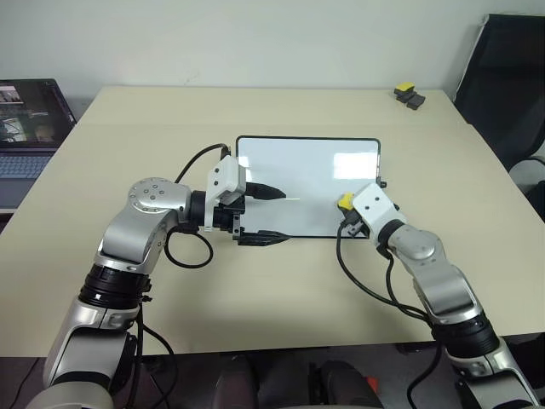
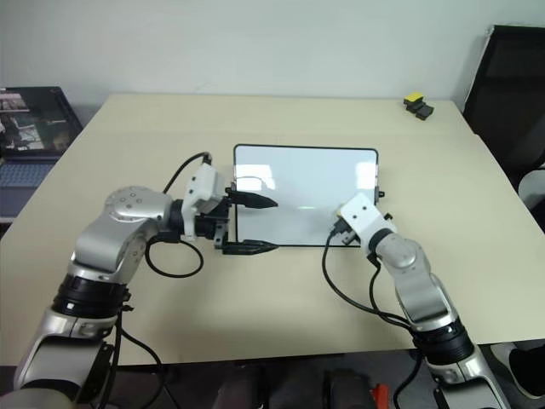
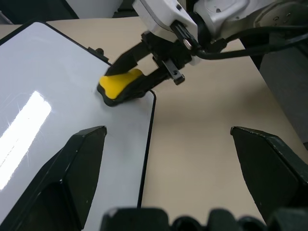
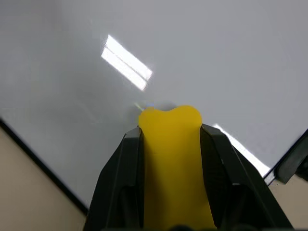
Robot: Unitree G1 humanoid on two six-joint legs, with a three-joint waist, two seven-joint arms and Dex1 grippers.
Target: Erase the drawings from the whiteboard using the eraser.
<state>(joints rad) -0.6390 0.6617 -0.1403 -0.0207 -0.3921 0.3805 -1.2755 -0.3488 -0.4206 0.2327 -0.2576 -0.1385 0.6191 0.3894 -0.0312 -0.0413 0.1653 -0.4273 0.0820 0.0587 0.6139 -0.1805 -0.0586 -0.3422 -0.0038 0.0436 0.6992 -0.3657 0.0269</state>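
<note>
Right gripper (image 3: pixel 126 83) is clamping the yellow eraser (image 4: pixel 172 159), pressing it onto the whiteboard (image 1: pixel 306 170) at its near right corner, so the board's glossy surface is stretching leftward toward the wide-spread left gripper (image 1: pixel 271 213), which is straddling the near edge.

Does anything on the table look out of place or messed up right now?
Nothing stands out. The whiteboard lies flat and square on the table, and the right gripper holds the eraser against the board near its corner.
</note>
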